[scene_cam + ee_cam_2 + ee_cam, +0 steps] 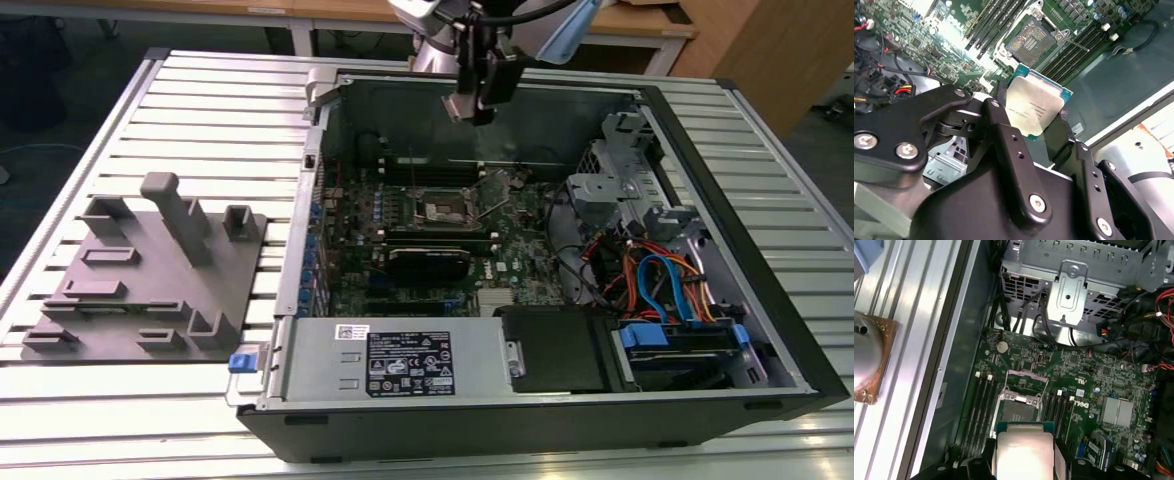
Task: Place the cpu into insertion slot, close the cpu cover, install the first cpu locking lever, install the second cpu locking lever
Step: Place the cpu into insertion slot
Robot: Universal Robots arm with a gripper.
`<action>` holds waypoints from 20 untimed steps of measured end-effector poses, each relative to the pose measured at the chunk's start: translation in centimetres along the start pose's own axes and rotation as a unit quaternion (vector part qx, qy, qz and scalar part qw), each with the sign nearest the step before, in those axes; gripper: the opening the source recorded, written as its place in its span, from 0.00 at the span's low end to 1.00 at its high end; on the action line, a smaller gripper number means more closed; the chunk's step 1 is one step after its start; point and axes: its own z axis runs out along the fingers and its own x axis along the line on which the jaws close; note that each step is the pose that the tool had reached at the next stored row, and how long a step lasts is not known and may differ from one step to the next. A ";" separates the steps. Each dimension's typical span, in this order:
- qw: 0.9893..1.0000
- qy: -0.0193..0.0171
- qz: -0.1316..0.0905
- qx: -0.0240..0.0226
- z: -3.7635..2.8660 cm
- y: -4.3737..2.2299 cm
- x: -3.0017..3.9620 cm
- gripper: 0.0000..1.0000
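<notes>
The end effector (479, 97) hangs over the open computer case (767, 330) on the worktop (200, 120), clamped on the edges of the chip (1036, 102), which sits in the air well above the board. Below it the socket (1016, 413) lies bare, and in the first wrist view its metal cover (1027, 382) looks swung back. By my reckoning nothing is seated yet: chip placing, cover closing and both levers are all left.

Slatted table (200, 90) (computer case (534, 430), grey fixture (147, 290))
</notes>
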 end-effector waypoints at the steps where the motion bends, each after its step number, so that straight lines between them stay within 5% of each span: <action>1: 1.000 0.000 0.006 0.000 0.02 0.00 0.00 0.54; 7: 0.999 -0.002 0.041 0.006 0.15 -0.02 0.00 0.54; 11: 0.998 -0.001 0.060 0.014 0.24 -0.02 0.00 0.54; 20: 0.998 -0.001 0.062 0.019 0.75 -0.06 -0.02 0.54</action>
